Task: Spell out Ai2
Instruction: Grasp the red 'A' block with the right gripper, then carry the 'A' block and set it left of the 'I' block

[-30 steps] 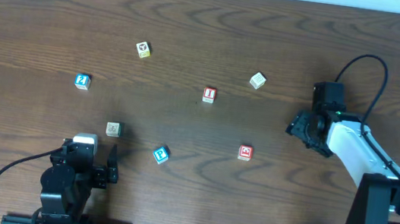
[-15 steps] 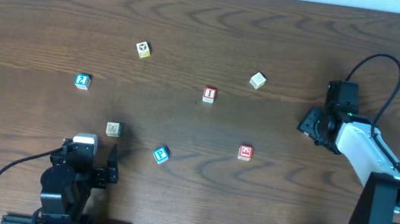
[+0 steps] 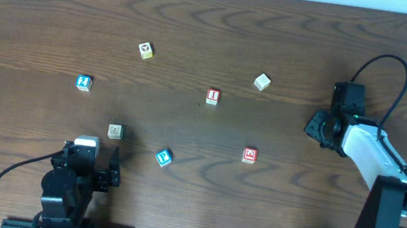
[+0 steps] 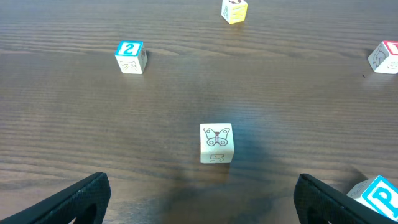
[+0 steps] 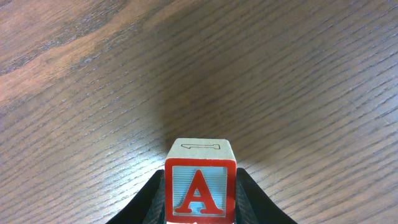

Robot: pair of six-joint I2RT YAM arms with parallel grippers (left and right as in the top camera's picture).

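your right gripper [image 3: 315,128] is at the right side of the desk [image 3: 291,31], closed on the "a" cube [image 5: 200,186]. in the right wrist view its two dark fingers [image 5: 152,196] press the cube's sides. the red-bordered "a" face is turned to the camera, and a side face carries a thin outline drawing. from above the cube is hidden inside the gripper, so you cannot tell whether it touches the desk or hangs just over it.

the "i" cube [image 3: 213,96] lies near the middle of the desk, to the left of the right gripper and well apart from it. the "2" cube [image 3: 84,82] lies far over on the left side, roughly level with the "i" cube and well apart from it.

your left gripper [image 4: 202,186] is at the near left edge, jaws spread wide and holding nothing. just ahead of it stands the butterfly cube [image 4: 216,143], with a "5" on the side facing the left wrist camera. the blue "p" cube [image 3: 163,156] lies to the right of that gripper. the red cube with another symbol [image 3: 249,155] lies further right, near the front. the yellow-edged cube [image 3: 145,51] and the pale cube [image 3: 262,81] lie toward the far side, each apart from everything else.
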